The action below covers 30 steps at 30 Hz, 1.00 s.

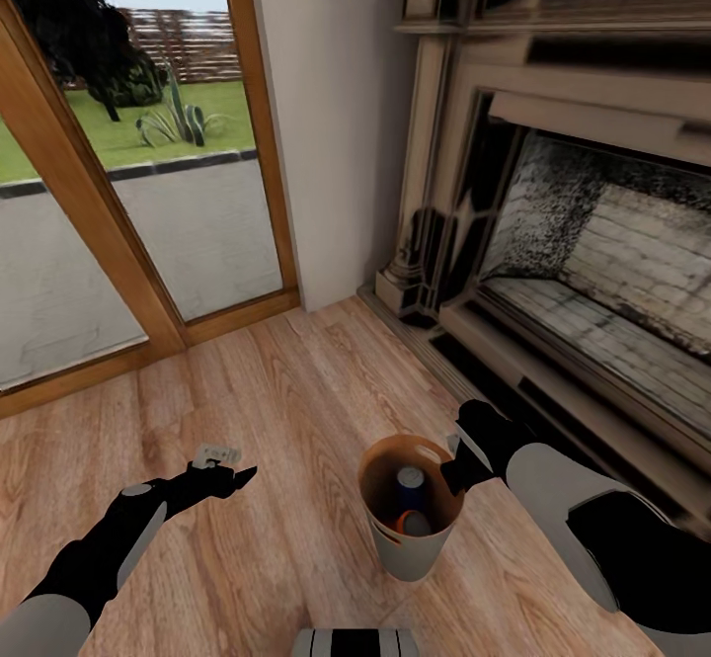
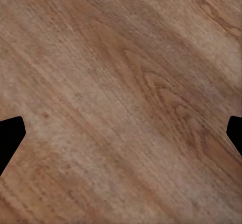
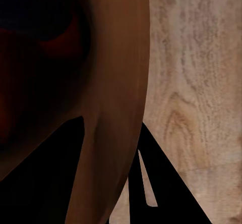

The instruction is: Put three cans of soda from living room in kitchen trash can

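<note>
Bin, small, round and tapered, is seen low in the head view, just ahead of the robot's base, above the wood floor. Its rim is pinched at the right side by the right gripper. In the right wrist view the copper-brown wall of the bin is seen running between the two dark fingers, one inside and one outside, closed onto it. Whether the bin rests on the floor or is lifted cannot be told.

Inside the bin two cans are seen: a dark blue can with a pale top, upright, and an orange can just beside it, lower down. A third can cannot be made out.

The left gripper is held out over the floor to the left of the bin, well apart from it. In the left wrist view its fingers are seen at opposite edges, spread wide, with bare planks between them and nothing held.

Farther off, a dark ornate fireplace with a pale brick interior is set along the right wall. To the left, a glass door with a wooden frame is seen, and beyond it paving, grass and plants.
</note>
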{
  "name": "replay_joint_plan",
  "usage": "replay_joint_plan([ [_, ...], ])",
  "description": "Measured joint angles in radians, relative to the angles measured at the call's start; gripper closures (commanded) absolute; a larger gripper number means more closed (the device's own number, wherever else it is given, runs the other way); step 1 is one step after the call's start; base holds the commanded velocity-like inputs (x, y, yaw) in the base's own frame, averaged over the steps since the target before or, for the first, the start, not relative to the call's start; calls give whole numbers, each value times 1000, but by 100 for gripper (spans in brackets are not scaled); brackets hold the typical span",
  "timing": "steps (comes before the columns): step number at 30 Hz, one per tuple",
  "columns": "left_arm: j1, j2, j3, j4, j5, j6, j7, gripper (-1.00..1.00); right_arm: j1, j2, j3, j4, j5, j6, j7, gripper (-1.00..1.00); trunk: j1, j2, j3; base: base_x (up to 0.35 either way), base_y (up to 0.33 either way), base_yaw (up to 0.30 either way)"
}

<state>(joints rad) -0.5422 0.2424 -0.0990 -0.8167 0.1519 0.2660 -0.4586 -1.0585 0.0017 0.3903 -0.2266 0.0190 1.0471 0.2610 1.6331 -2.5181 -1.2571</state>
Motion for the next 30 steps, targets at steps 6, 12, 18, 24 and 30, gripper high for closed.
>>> replay_joint_plan([
  [6,0,0,0,0,0,0,0,-100,0,0,0,0,0,0,0,100,0,0,0,0,0,0],
  [12,-1,-1,-1,2,0,-1,0,-100,22,0,-29,-5,6,-7,1,-100,1,0,0,0,0,0],
  [18,-1,-1,-1,4,0,-1,0,-100,22,0,-28,-5,6,-7,1,-100,1,0,0,0,0,0],
  [24,-1,0,-1,4,0,-1,0,-100,22,0,-28,-5,5,-7,1,-100,1,0,0,0,0,0],
  [30,-1,0,0,4,0,-1,0,-100,22,0,-28,-5,4,-7,1,-100,1,0,0,0,0,0],
])
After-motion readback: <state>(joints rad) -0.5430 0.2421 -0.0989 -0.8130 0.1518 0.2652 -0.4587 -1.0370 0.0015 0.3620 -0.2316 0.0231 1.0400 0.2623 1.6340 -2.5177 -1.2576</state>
